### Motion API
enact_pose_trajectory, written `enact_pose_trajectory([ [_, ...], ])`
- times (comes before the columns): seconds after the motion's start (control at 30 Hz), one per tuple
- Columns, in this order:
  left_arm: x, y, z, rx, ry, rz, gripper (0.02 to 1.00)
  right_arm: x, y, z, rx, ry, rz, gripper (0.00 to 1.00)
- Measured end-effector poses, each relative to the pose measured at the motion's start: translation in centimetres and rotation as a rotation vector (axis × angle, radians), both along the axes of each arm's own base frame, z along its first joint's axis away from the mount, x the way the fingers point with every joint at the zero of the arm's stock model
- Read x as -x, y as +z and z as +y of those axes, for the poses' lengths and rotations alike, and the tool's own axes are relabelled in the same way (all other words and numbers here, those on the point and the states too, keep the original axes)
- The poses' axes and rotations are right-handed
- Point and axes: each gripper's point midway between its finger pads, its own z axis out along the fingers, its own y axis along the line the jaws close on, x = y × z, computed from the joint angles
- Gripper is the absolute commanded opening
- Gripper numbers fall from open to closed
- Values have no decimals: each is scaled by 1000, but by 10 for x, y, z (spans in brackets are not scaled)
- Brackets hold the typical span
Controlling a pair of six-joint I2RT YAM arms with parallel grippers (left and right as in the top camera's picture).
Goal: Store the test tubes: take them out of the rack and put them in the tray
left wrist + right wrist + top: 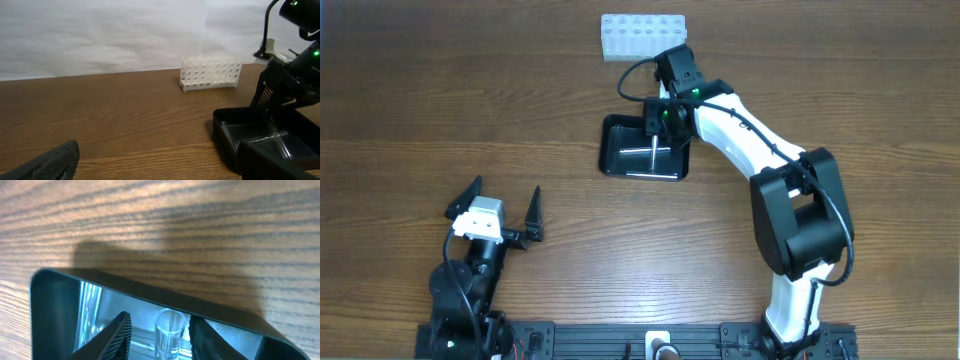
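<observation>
The left gripper (pixel 506 190) is seen low on the wooden table (pixel 440 100), its fingers spread wide with nothing between them. Near the middle, the black tray (pixel 611 150) is set just before the white rack (pixel 645 37); one test tube (pixel 645 173) is laid along the tray's near wall. The right gripper (pixel 160 319) is held over the tray, its fingers narrowly parted around a second test tube (pixel 169 330), with a gap shown at one side.
</observation>
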Motion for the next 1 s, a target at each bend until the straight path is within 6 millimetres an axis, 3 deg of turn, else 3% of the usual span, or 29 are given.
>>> enact_pose_trajectory([
  [0.1,0,0,0,0,0,0,1000,-1,22,-4,-2,10,-45,546],
  [0.2,0,0,0,0,0,0,1000,-4,72,-13,-2,13,-154,698],
  [0.3,0,0,0,0,0,0,1000,-4,135,-29,5,20,-309,807],
  [0.37,0,0,0,0,0,0,998,-7,180,-43,15,33,-446,869],
  [0.43,0,0,0,0,0,0,998,-10,221,-59,29,35,-586,993],
  [0.47,0,0,0,0,0,0,998,-9,248,-71,43,22,-679,993],
  [0.5,0,0,0,0,0,0,1000,-4,273,-86,67,0,-774,993],
  [0.57,0,0,0,0,0,0,1000,9,301,-108,107,-40,-902,991],
  [0.6,0,0,0,0,0,0,1000,26,315,-125,147,-71,-989,991],
  [0.7,0,0,0,0,0,0,1000,58,324,-152,203,-118,-1084,993],
  [0.73,0,0,0,0,0,0,1000,71,319,-166,233,-144,-1108,991],
  [0.8,0,0,0,0,0,0,1000,90,303,-188,278,-189,-1122,993],
  [0.87,0,0,0,0,0,0,1000,110,271,-206,317,-224,-1105,993],
  [1.0,0,0,0,0,0,0,1000,142,225,-215,326,-231,-1106,991],
])
